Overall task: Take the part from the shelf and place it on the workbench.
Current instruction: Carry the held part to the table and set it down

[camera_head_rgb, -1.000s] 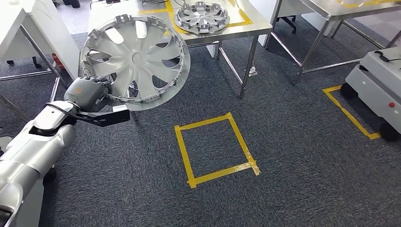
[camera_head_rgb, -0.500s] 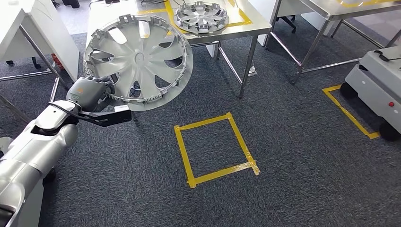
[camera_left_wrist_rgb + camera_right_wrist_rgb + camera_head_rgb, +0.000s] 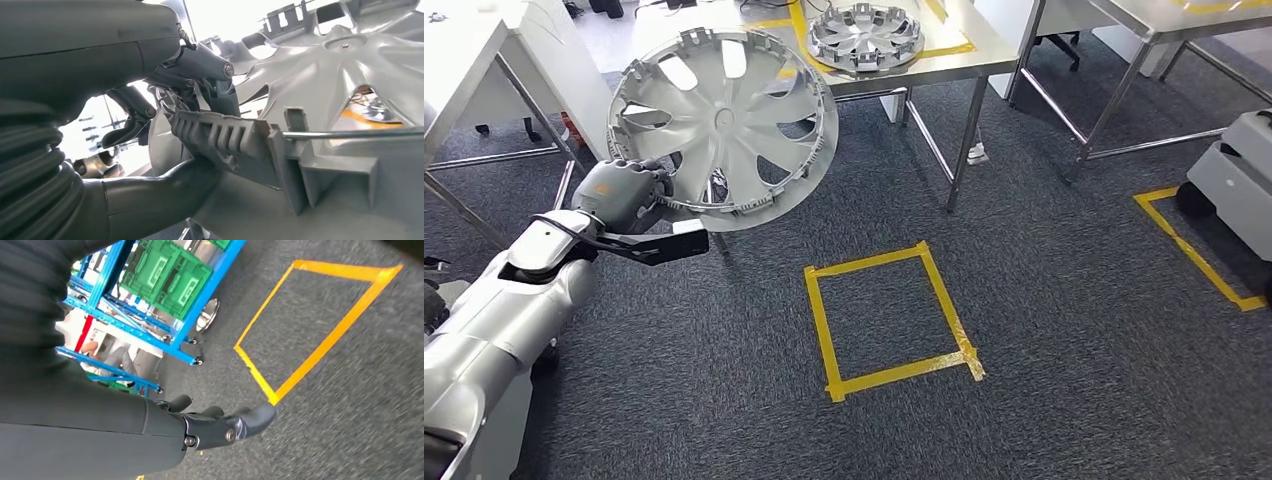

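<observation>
Carrying step: left hand [image 3: 619, 193], fingers [image 3: 210, 132] pinching the hubcap [image 3: 724, 125] rim, short of the desk [image 3: 984, 60]; right hand [image 3: 220, 427] hangs loosely spread; next, set beside second hubcap [image 3: 867, 35].

No readable text, label, brand, number or sign found in any view.
</observation>
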`<state>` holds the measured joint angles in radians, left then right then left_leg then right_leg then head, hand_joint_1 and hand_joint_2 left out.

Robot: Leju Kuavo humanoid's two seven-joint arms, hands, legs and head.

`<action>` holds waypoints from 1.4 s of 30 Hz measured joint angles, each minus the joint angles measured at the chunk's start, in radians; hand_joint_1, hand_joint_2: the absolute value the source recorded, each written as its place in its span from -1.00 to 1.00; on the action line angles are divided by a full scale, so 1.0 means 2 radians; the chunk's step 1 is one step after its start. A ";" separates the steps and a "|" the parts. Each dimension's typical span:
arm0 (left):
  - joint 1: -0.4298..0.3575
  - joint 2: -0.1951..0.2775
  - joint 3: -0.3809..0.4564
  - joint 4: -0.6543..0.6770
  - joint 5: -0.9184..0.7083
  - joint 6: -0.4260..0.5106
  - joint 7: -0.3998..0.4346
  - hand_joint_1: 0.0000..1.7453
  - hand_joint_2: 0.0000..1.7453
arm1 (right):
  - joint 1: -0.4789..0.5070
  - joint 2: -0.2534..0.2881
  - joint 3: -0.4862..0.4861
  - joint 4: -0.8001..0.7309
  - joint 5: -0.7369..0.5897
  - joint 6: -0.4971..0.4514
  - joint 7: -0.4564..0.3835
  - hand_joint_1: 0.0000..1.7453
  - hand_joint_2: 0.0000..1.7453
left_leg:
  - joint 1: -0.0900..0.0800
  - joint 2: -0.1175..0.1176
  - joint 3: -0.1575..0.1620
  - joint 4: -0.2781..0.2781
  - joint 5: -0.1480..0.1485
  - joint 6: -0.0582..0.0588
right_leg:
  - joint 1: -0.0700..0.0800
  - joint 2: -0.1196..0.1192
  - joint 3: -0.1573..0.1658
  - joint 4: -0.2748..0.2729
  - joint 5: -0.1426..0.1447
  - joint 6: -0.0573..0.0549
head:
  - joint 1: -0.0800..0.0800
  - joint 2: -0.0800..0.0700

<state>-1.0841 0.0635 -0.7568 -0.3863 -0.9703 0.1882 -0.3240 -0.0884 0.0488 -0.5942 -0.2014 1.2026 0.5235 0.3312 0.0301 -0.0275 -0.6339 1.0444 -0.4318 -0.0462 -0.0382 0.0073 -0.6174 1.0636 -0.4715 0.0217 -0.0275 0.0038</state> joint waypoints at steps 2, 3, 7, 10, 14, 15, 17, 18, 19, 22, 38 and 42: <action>0.000 0.002 0.000 0.000 0.000 0.000 -0.001 1.00 1.00 | 0.000 0.000 0.000 0.000 0.000 0.000 0.000 -1.00 1.00 | 0.001 0.003 -0.005 0.010 -0.007 -0.004 | 0.000 -0.001 0.000 -0.001 0.001 -0.008 | 0.000 0.000; 0.000 0.003 0.000 0.000 0.000 0.000 -0.002 1.00 1.00 | -0.001 0.000 0.000 0.000 0.000 0.000 0.000 -1.00 1.00 | 0.001 0.006 -0.014 0.027 -0.017 -0.004 | 0.001 -0.001 0.000 -0.001 0.001 -0.011 | 0.000 0.000; 0.001 0.003 0.000 0.002 -0.001 0.001 -0.002 1.00 1.00 | 0.000 0.000 0.000 0.000 0.000 0.000 0.000 -1.00 1.00 | -0.003 0.010 -0.069 0.133 -0.053 -0.001 | 0.005 -0.001 0.002 -0.001 -0.002 -0.018 | -0.001 0.000; 0.003 0.003 0.000 0.002 -0.001 0.001 -0.002 1.00 1.00 | 0.001 0.000 0.000 0.000 0.000 0.000 0.000 -1.00 1.00 | -0.007 0.011 -0.047 0.076 -0.010 0.010 | 0.008 -0.001 0.008 -0.001 -0.006 -0.019 | -0.001 0.000; 0.002 0.003 0.000 0.002 -0.001 0.001 -0.002 1.00 1.00 | 0.000 0.000 0.000 0.000 0.000 -0.002 0.000 -1.00 1.00 | -0.013 0.011 -0.010 0.004 0.008 0.013 | 0.011 -0.002 0.009 -0.002 -0.009 -0.015 | 0.000 0.000; 0.002 0.003 0.000 0.002 -0.001 0.001 -0.002 1.00 1.00 | 0.000 0.000 0.000 0.000 0.000 -0.003 0.000 -1.00 1.00 | -0.013 0.010 -0.010 0.001 0.007 0.010 | 0.012 -0.003 0.009 -0.003 -0.008 -0.014 | 0.000 0.000; 0.003 0.003 0.000 0.002 -0.002 0.001 -0.001 1.00 1.00 | 0.001 0.000 0.000 0.000 0.000 -0.003 0.000 -1.00 1.00 | -0.013 0.009 -0.010 0.001 0.007 0.010 | 0.012 -0.004 0.011 -0.006 -0.007 -0.014 | 0.000 0.000; 0.003 0.003 0.000 0.003 -0.002 0.001 -0.001 1.00 1.00 | 0.001 0.000 0.000 0.000 0.000 -0.003 0.000 -1.00 1.00 | -0.013 0.009 -0.010 0.001 0.007 0.011 | 0.012 -0.004 0.012 -0.008 -0.007 -0.014 | 0.000 0.000; 0.003 0.003 0.000 0.003 -0.002 0.001 0.000 1.00 1.00 | 0.001 0.000 0.000 0.000 0.000 -0.003 0.000 -1.00 1.00 | -0.013 0.009 -0.010 0.001 0.007 0.012 | 0.012 -0.004 0.013 -0.009 -0.007 -0.013 | 0.000 0.000; 0.003 0.003 0.000 0.003 -0.002 0.001 0.002 1.00 1.00 | 0.000 0.000 0.000 0.000 0.000 -0.003 0.000 -1.00 1.00 | -0.013 0.008 -0.010 0.001 0.006 0.014 | 0.012 -0.005 0.015 -0.012 -0.006 -0.011 | 0.000 0.000; 0.003 0.003 0.000 0.004 -0.003 0.001 -0.001 1.00 1.00 | 0.000 0.000 0.000 0.000 0.000 -0.003 0.001 -1.00 1.00 | -0.013 0.008 -0.009 0.001 0.008 0.017 | 0.012 -0.005 0.016 -0.014 -0.003 -0.006 | 0.000 0.000; 0.003 0.002 0.000 0.004 -0.003 0.001 0.000 1.00 1.00 | 0.000 0.000 -0.001 0.000 0.000 -0.003 0.001 -1.00 1.00 | -0.013 0.008 -0.009 0.001 0.008 0.017 | 0.012 -0.005 0.016 -0.014 -0.003 -0.006 | 0.000 0.000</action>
<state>-1.0785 0.0668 -0.7569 -0.3784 -0.9768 0.1900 -0.3242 -0.0875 0.0484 -0.5955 -0.2010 1.2028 0.5169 0.3323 0.0034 -0.0114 -0.6522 1.0456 -0.4157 -0.0117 -0.0143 -0.0030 -0.5860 1.0353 -0.4781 0.0101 -0.0271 0.0038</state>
